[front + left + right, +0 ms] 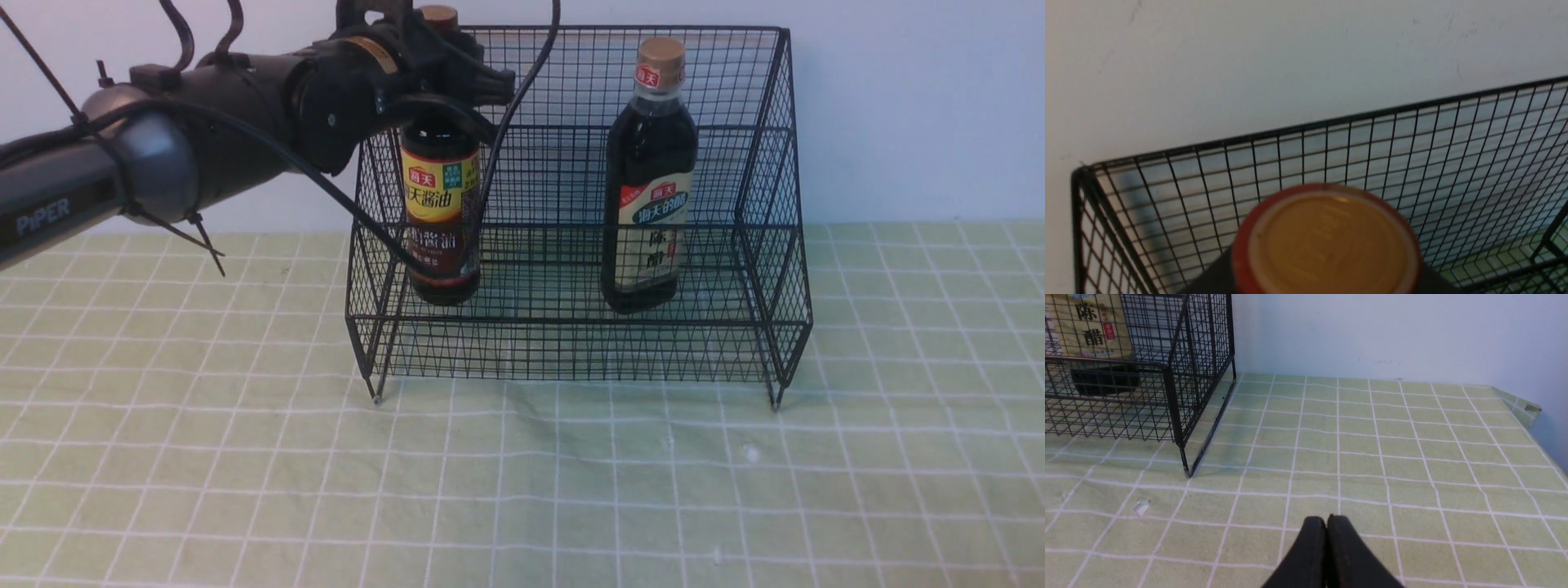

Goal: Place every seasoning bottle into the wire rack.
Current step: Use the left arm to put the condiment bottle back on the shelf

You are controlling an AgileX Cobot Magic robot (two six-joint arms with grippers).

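The black wire rack [759, 269] stands at the back of the table. Inside it on the left is the long-necked seasoning bottle [441, 204] with a yellow-brown label. My left gripper [445, 94] is shut around its neck just under the red-brown cap [1327, 245], and its base is level with the lower shelf. The shorter seasoning bottle [649, 180] with a tan cap stands free on the rack's right side, and its label [1094, 335] shows through the mesh [1175, 396]. My right gripper [1327, 522] is shut and empty, low over the table right of the rack.
A green checked cloth [522, 490] covers the table. A white wall rises directly behind the rack's back mesh [1372, 134]. The table's right edge and corner [1531, 412] lie beyond the right gripper.
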